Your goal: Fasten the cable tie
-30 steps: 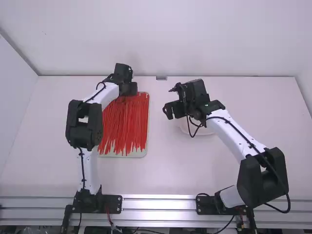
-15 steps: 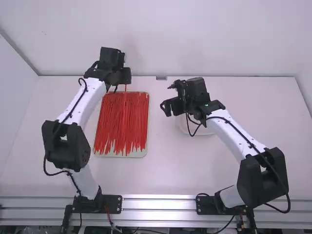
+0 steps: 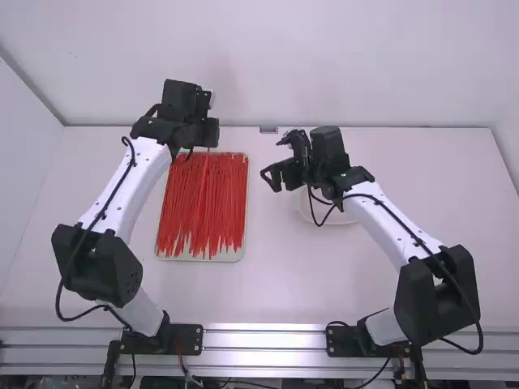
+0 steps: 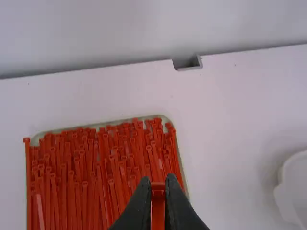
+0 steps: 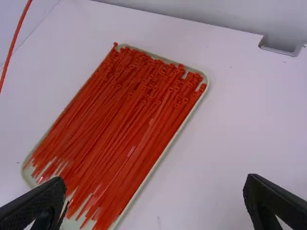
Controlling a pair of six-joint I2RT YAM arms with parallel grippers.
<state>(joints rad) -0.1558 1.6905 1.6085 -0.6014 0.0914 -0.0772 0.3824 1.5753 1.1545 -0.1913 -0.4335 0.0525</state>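
Note:
A pile of red cable ties (image 3: 204,204) lies on a pale tray (image 3: 241,253) left of the table's middle. My left gripper (image 3: 204,136) hangs above the tray's far end, shut on a single red cable tie (image 4: 157,213) that sits between its fingertips (image 4: 141,188). The same held tie (image 5: 14,45) appears as a thin red line in the air in the right wrist view. My right gripper (image 3: 280,166) hovers just right of the tray's far corner, open, with its fingers (image 5: 33,203) spread wide and nothing between them. The ties (image 5: 124,124) lie below it.
A white dish (image 3: 328,215) sits on the table under the right arm; its rim (image 4: 291,189) shows in the left wrist view. A small grey bracket (image 3: 268,129) sits at the table's far edge. Bare table lies right of the tray.
The left arm has risen from the tray's far end and swung left with one tie in its gripper. The right gripper has drifted slightly farther and left, toward the tray.

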